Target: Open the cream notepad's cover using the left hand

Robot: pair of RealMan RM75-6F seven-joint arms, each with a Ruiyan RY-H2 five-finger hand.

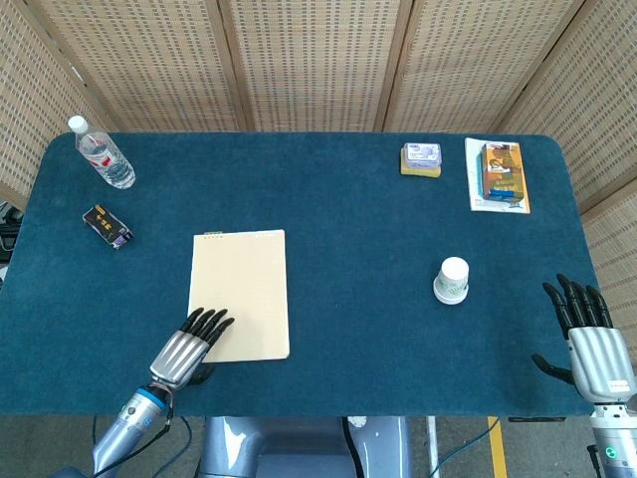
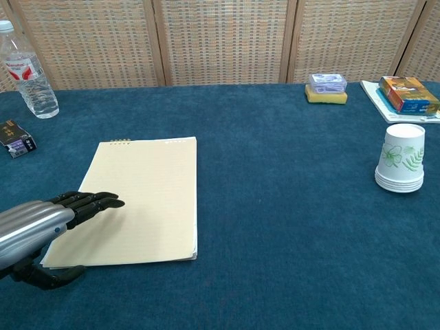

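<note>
The cream notepad is lying flat and shut on the blue felt table, left of centre and near the front edge, its binding along the far side, so the cover is not yet lifted at all. The left hand is sitting at the pad's near left corner, fingers stretched out flat and close together over the cover, thumb tucked low beside the near edge; it is holding nothing, and whether the fingertips are actually touching the paper is hard to call from here. By my read this is the approach stage, with catching an edge and folding the cover back all left to do. The right hand is waiting at the near right corner, fingers spread and empty. Woven wicker panels are closing off the back, and the blue cloth is looking soft and slightly napped.
</note>
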